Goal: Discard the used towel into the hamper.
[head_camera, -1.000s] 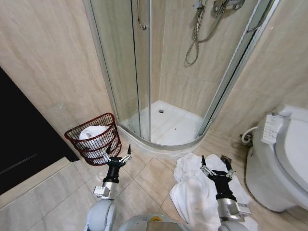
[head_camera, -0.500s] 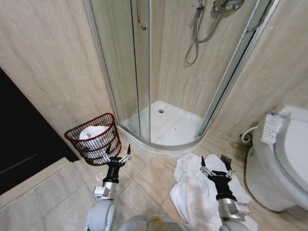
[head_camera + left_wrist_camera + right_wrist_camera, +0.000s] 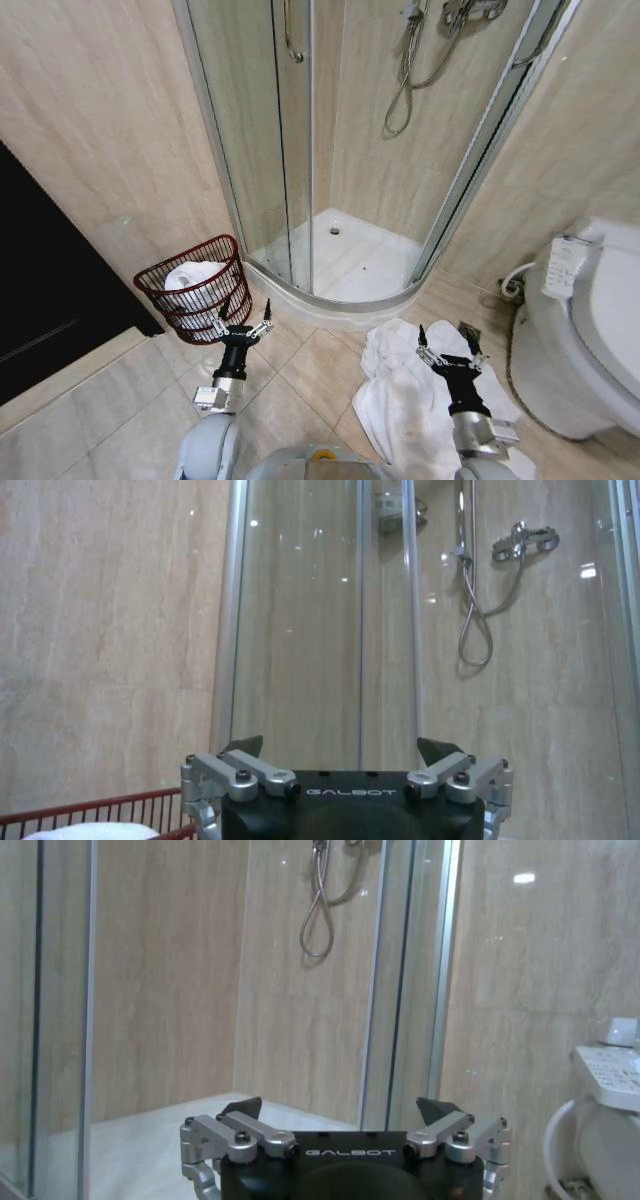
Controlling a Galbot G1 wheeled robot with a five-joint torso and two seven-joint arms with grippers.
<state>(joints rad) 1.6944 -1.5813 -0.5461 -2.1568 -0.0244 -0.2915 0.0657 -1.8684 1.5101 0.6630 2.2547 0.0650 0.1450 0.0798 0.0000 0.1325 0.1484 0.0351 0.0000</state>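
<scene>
Currently the hamper (image 3: 194, 288) stands upright on the tiled floor (image 3: 110, 420) at my left, its open mouth facing up and its flat back set against the beige wall (image 3: 100, 140). It sits between the dark doorway (image 3: 40, 290) and the shower enclosure (image 3: 350, 150). A white towel (image 3: 192, 276) already lies inside it. From the left wrist view the hamper's red rim (image 3: 95, 808) shows low beside my gripper, with white cloth within.

A second white towel (image 3: 400, 390) lies crumpled on the floor in front of the curved shower tray (image 3: 350, 262). Its long axis runs roughly from the shower step back toward my base. It spreads beneath my right arm and reaches toward the toilet (image 3: 585, 320).

The room is a small bathroom: beige tiled walls, glass shower doors, a shower hose (image 3: 405, 75) hanging on the far wall, and a white control panel (image 3: 562, 268) on the toilet's side.

My left gripper (image 3: 241, 322) is raised just in front of the hamper's lower edge, fingers spread wide, grasping nothing and touching nothing. My right gripper (image 3: 446, 345) hangs above the floor towel, also spread wide and empty; whether its tips touch the cloth I cannot tell.
</scene>
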